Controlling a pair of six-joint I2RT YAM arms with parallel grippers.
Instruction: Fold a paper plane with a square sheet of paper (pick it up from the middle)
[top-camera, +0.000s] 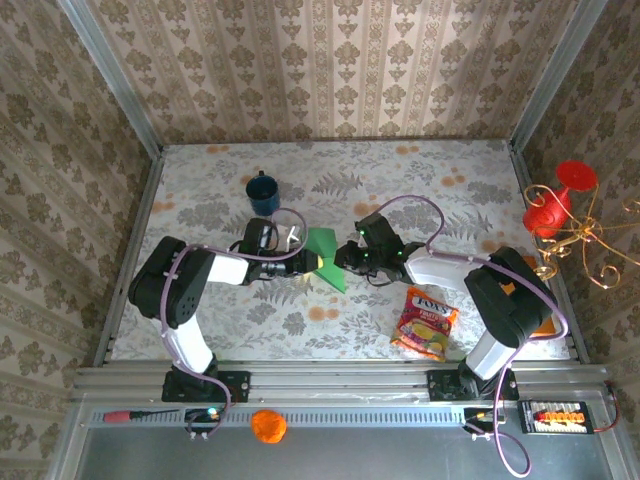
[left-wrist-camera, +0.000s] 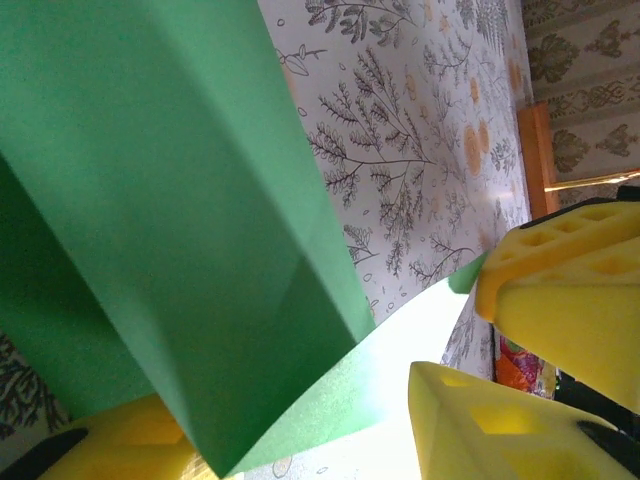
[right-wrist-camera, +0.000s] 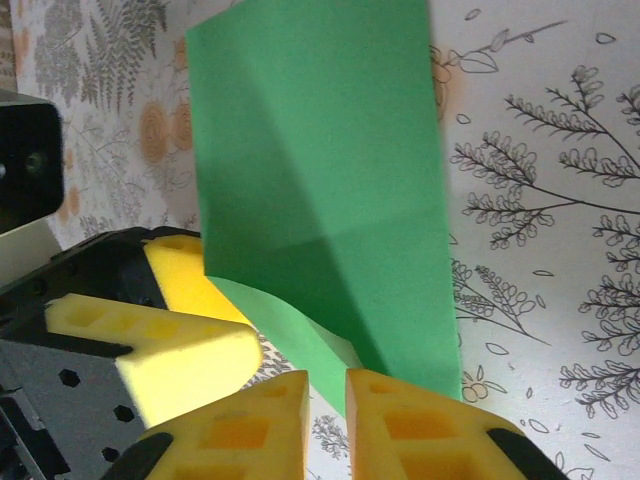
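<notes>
The bright-green square sheet of paper (top-camera: 327, 258) lies mid-table, folded over into a tapered wedge with creases. My left gripper (top-camera: 313, 263) comes at it from the left. In the left wrist view the folded paper (left-wrist-camera: 170, 200) hangs between two yellow fingers (left-wrist-camera: 480, 425) that stand well apart, so this gripper is open. My right gripper (top-camera: 346, 259) meets the paper from the right. In the right wrist view its fingertips (right-wrist-camera: 420, 425) leave a narrow gap, and a loose flap of the paper (right-wrist-camera: 300, 335) dips into the top of that gap. The left gripper's fingers (right-wrist-camera: 160, 345) sit close beside it.
A blue mug (top-camera: 264, 192) stands behind the left arm. A colourful snack packet (top-camera: 425, 322) lies front right, and an orange-brown board (top-camera: 543, 322) sits partly under the right arm. A red and gold ornament (top-camera: 560, 212) hangs at the right wall.
</notes>
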